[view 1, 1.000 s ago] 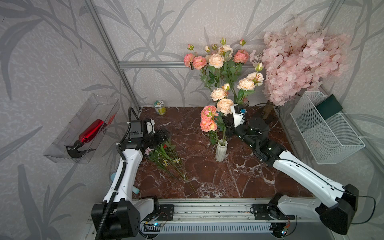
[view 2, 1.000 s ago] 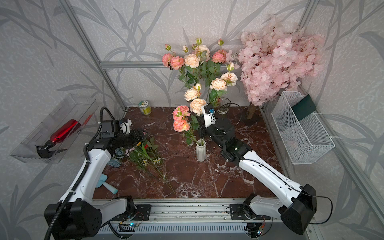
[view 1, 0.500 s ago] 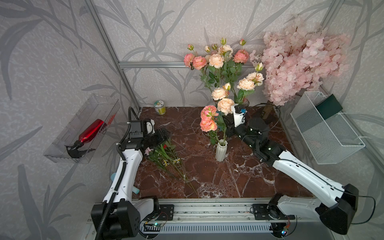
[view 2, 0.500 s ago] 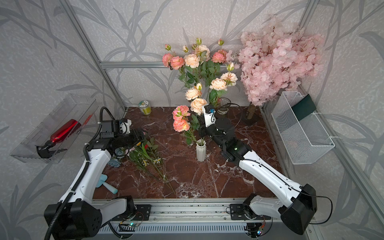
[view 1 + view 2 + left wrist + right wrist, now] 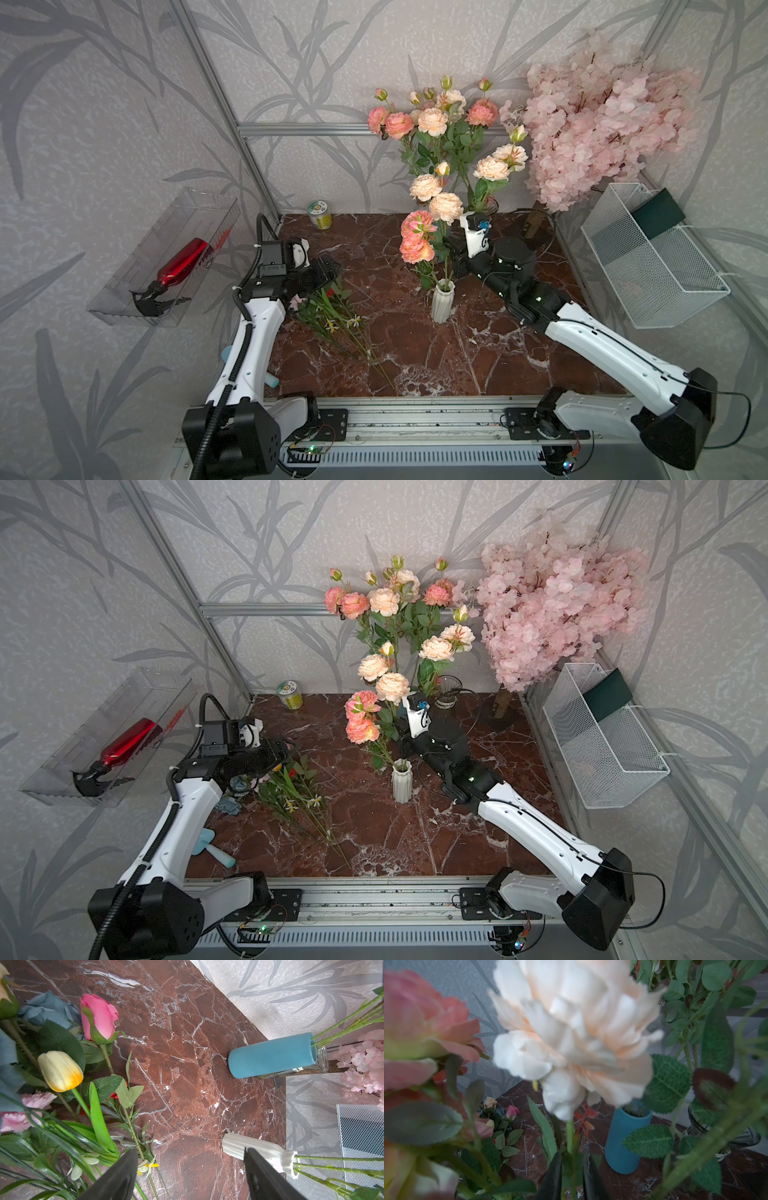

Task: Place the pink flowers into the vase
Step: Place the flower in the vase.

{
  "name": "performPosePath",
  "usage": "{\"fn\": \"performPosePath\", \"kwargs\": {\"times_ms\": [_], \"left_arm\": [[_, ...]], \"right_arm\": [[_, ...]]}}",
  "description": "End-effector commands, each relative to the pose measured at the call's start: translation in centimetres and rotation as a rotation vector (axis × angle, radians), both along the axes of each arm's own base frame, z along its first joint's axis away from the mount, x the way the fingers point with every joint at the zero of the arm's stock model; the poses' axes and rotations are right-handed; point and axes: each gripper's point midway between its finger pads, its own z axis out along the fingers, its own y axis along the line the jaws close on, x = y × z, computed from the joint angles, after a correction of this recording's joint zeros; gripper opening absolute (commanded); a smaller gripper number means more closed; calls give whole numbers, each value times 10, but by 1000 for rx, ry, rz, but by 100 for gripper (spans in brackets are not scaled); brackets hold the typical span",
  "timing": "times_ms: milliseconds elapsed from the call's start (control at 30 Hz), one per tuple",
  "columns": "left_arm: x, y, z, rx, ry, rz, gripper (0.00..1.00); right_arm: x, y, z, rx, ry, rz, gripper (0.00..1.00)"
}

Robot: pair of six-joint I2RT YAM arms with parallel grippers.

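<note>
The pink flowers [image 5: 417, 248] stood with their stems down in the mouth of the small white ribbed vase [image 5: 442, 300] at the middle of the marble table [image 5: 419, 357]. The salmon and peach heads rose high above the vase and leaned toward my left side. My right gripper [image 5: 573, 1153] was part-way up the main stem, jaws only narrowly apart with the stem and a leaf between them. I could not tell whether they were pinching it. My left gripper [image 5: 190, 1150] hung wide open and empty over the loose mixed bunch [image 5: 332, 318]. I judged the spray light but top-heavy: soft cloth heads that would crush, a springy stem likely to bend and swing, and smooth green plastic that could slip or turn in a loose pinch. The bare stem below the leaves looked like the place to hold it, never the blooms. The narrow vase seemed likely to tip under that leaning weight.
</note>
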Motion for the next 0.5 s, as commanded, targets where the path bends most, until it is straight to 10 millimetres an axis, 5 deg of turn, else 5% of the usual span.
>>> {"fn": "performPosePath", "kwargs": {"times_ms": [0,467], "left_arm": [[-1,3,2,15,-14,8,81],[-1,5,2,16,-14,12,81]], "right_arm": [[-8,-4,6,5,-12,5,21],[-13,-9,11,3,-17,-4,22]]}}
